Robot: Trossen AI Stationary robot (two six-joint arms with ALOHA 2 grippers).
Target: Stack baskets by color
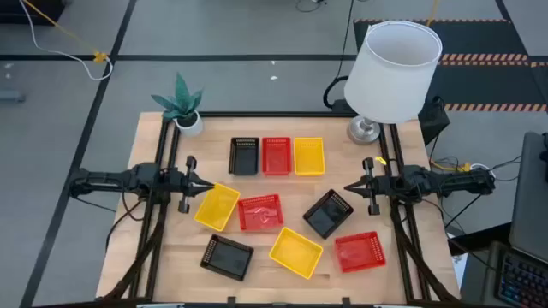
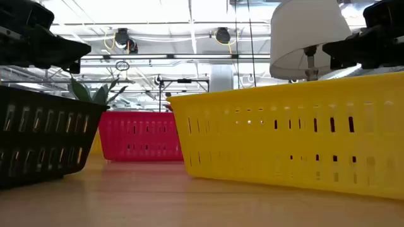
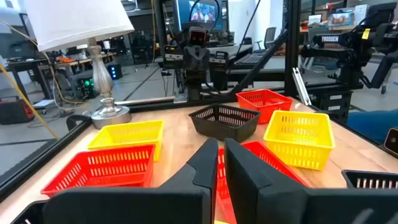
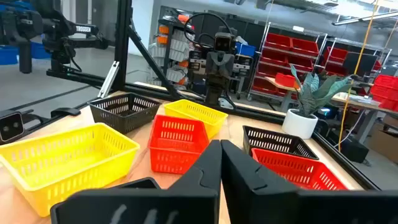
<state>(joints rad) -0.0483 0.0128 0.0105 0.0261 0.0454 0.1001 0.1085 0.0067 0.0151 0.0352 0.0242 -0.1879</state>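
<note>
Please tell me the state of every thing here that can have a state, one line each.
Left tool: shut, empty, above the table.
Right tool: shut, empty, above the table.
Back-row baskets: upright, side by side, unstacked.
Six front baskets: scattered, upright, none stacked.
Lamp: upright.
Plant: upright.

One camera looks straight down on the whole counter [image 1: 282, 274]. Another sits at counter level, tight against a yellow basket [image 2: 297, 135]. Each wrist camera faces across the counter toward the opposite arm (both share the middle baskets).
</note>
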